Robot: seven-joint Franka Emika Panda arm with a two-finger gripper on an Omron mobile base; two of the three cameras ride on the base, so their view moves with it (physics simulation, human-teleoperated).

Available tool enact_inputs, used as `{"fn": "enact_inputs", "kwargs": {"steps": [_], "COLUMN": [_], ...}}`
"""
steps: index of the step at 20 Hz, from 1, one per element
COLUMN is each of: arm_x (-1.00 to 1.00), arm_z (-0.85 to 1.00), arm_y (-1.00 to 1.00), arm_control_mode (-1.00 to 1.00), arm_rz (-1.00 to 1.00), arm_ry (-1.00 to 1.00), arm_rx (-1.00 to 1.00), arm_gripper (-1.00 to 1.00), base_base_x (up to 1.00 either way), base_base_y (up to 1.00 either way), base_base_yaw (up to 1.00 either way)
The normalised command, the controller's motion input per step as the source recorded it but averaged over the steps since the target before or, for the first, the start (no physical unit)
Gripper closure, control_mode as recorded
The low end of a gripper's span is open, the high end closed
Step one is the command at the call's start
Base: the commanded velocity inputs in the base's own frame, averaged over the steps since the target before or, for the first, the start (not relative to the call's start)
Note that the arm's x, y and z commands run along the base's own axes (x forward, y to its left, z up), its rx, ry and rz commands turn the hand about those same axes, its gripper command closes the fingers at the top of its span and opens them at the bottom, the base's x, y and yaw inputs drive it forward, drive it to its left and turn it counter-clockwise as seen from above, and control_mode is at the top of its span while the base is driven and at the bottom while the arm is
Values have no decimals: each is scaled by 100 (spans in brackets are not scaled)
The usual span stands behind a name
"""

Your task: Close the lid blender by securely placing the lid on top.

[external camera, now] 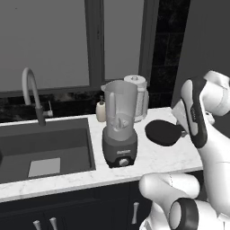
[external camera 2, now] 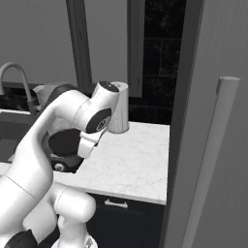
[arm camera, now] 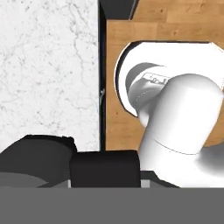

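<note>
The blender (external camera: 119, 130) stands on the counter just right of the sink, its clear jar open at the top and its dark base with the round knob facing forward. The lid (external camera: 162, 132), a flat black disc, hovers slightly above the counter to the right of the blender, below the jar's rim, with its side tab pointing at my hand. My gripper (arm camera: 105, 168) is shut on the lid (arm camera: 37, 151) at that edge. In the right base view my arm covers most of the blender, and the lid (external camera 2: 64, 141) shows as a dark patch under my hand.
A sink (external camera: 45, 148) with a curved faucet (external camera: 30, 90) lies left of the blender. A small soap bottle (external camera: 101, 111) and a pale white-capped appliance (external camera: 140, 101) stand behind it. A tall grey panel (external camera 2: 208, 126) rises at the counter's right end.
</note>
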Motion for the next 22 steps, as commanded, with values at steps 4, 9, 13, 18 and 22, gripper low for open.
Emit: {"fn": "enact_inputs", "kwargs": {"steps": [4, 9, 13, 18, 22], "arm_x": [-13, -4, 0, 0, 0], "arm_z": [38, 45, 55, 60, 62], "arm_y": [39, 40, 45, 43, 30], "arm_control_mode": [-100, -100, -100, -100, -100], "arm_rz": [0, 0, 0, -1, -9], "arm_ry": [-3, -1, 0, 0, 0], "arm_rx": [8, 9, 8, 6, 5], "arm_gripper": [100, 100, 100, 100, 100], "base_base_x": [0, 0, 0, 0, 0], "base_base_y": [0, 0, 0, 0, 0], "base_base_yaw": [0, 0, 0, 0, 0]}}
